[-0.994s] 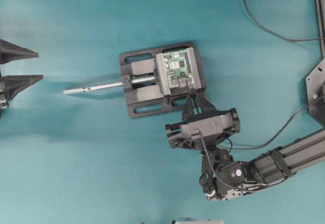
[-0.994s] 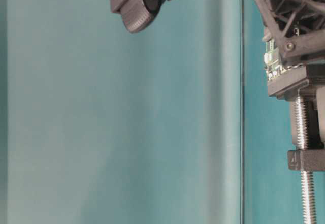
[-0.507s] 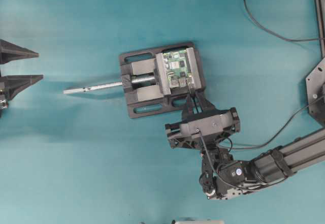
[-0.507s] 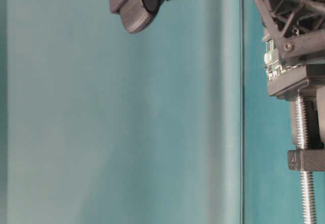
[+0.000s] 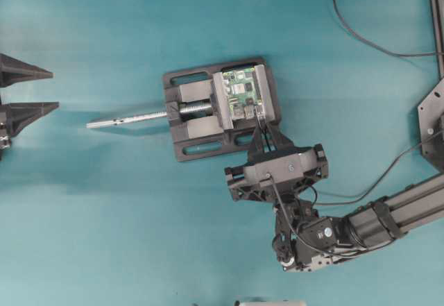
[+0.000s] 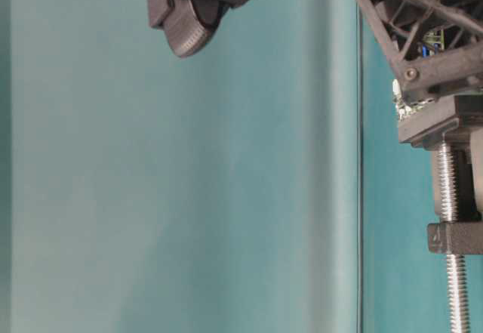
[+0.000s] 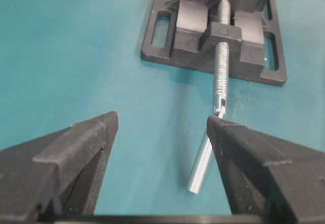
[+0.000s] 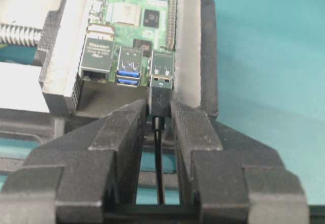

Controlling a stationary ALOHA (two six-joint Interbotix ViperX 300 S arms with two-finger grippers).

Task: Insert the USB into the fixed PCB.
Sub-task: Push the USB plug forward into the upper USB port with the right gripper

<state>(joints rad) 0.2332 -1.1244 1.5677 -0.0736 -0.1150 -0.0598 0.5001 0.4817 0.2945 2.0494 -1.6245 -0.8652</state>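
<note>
Pinching the USB [image 8: 161, 98] between its fingers, the right gripper [image 8: 158, 120] holds it at a port on the green board [image 8: 133, 18]. Its metal tip is hidden. Far off, the left gripper [image 7: 160, 132] gapes wide.

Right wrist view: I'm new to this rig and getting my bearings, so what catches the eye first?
The right claw, shut on the USB, holds its plug at the mouth of a silver port on the fixed PCB. The board sits clamped in a black vise mid-table, its screw rod pointing toward the open, idle left claw.
</note>
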